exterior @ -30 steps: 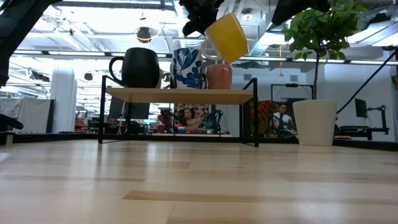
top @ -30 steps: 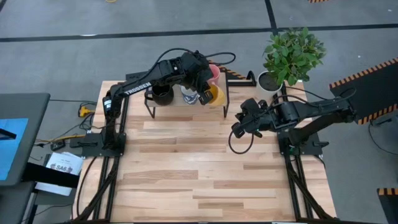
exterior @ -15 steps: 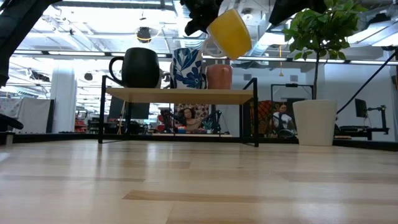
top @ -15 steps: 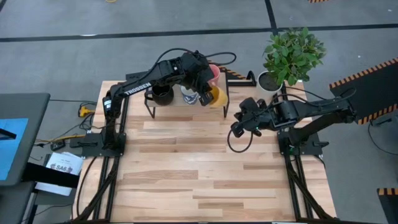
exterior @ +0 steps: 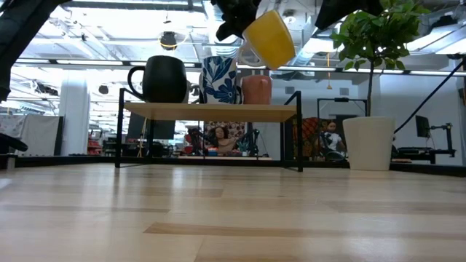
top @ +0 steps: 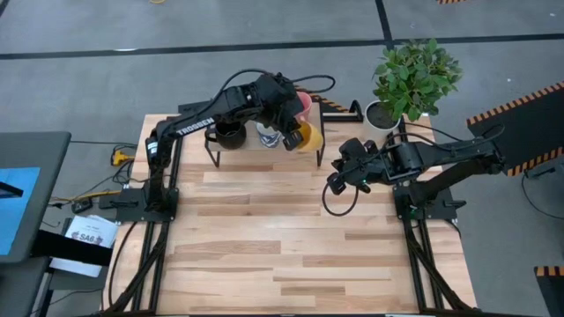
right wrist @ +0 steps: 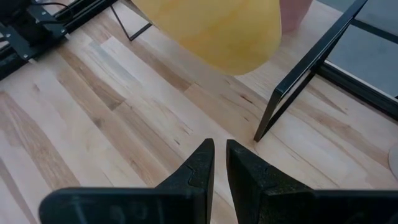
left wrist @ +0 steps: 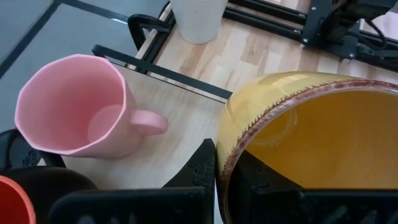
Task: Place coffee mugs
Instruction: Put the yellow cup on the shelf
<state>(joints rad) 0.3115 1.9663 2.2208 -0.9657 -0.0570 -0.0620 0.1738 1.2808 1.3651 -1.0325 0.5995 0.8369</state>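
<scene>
High view: the left gripper grips the yellow mug above the shelf's right end. Low view: it hangs tilted, so level it before lowering. Right wrist view: the right gripper is slightly open, empty.

High view: cam overhead, looks straight down, takes in the whole light wooden slat table, both arms and grey floor around. Far off.

Low view: cam at tabletop level, near edge, faces level across the boards to the black-framed wooden shelf rack and the room behind. Shares rack + tilted glossy yellow-orange ceramic mug w/ high view.

Left wrist view: cam on left arm, v. close, looks down past its dark fingers onto the mug's rim and a pale pink faceted mug on the rack.

Right wrist view: cam on right arm, close, faces across table toward rack leg; sees same yellow-orange mug from below.
</scene>
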